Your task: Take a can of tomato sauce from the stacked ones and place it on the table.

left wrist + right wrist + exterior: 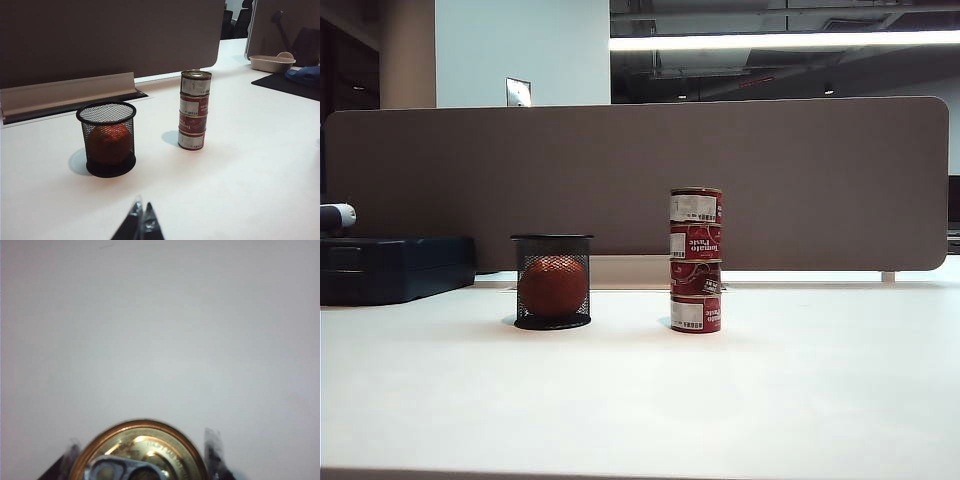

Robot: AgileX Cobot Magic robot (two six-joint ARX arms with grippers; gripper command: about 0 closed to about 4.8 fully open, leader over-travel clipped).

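The stacked ones (696, 260) form a slim column of several red tins on the white table (770, 400), also seen in the left wrist view (194, 111). In the right wrist view a can of tomato sauce (150, 452) shows its gold top and pull tab. My right gripper (142, 439) is shut on it, one dark finger at each side, over bare white table (160, 330). That gripper and can are outside the exterior view. My left gripper (141, 207) is shut and empty, hanging well short of the stack.
A black mesh cup (552, 282) holding an orange-red ball stands left of the stack. A brown-grey divider panel (640, 180) runs behind. A dark case (390, 268) sits at the far left. A beige tray (272, 62) and a dark mat (290, 85) lie beyond the stack.
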